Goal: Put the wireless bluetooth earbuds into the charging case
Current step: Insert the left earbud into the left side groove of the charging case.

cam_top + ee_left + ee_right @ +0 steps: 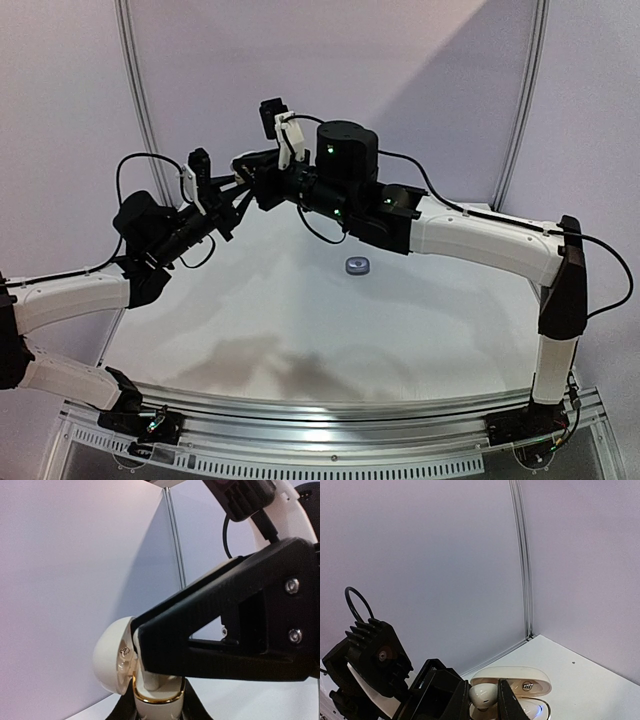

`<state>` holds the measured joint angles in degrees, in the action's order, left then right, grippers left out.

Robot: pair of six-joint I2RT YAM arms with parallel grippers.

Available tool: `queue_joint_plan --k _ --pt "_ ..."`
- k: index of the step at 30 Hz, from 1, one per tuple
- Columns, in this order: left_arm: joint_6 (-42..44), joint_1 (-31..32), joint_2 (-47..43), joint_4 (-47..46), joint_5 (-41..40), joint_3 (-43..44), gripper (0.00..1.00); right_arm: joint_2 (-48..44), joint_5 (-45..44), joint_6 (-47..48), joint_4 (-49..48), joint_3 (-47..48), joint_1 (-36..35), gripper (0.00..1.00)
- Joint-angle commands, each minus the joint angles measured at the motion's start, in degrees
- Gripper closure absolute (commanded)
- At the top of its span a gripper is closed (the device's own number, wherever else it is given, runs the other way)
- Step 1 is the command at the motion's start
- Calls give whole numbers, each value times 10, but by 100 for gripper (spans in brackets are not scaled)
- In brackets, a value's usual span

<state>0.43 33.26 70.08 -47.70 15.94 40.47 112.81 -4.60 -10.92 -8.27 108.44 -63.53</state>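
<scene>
Both arms are raised and meet above the table's far left. My left gripper [159, 713] is shut on the base of a white charging case [157, 702] with a gold rim. The case's lid [111, 656] hangs open to the left. My right gripper [485, 703] is shut on a white earbud [483, 693], right over the open case [520, 682]. In the left wrist view the right gripper's black finger [210, 630] reaches in from the right, and the earbud's white stem [150, 679] dips into the case's well. From above, the grippers meet at the left gripper [232, 200] and right gripper [256, 182].
A small dark grey pebble-shaped case [357, 266] lies on the white table [300, 330], right of centre. Pale walls close off the back, with a corner seam [526, 605]. The arms' metal base rail [330, 425] runs along the near edge.
</scene>
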Motion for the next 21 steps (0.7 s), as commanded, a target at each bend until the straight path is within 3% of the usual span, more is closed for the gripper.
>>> queue_joint_plan --k 1,14,21 --pt "-2 1 0 -35 -15 14 100 19 1 17 43 -16 -5 98" --pt "20 1 0 -39 -37 13 100 29 -68 8 50 -18 -24 96" --pt "19 1 1 -38 -35 13 100 29 -67 17 58 -15 -24 87"
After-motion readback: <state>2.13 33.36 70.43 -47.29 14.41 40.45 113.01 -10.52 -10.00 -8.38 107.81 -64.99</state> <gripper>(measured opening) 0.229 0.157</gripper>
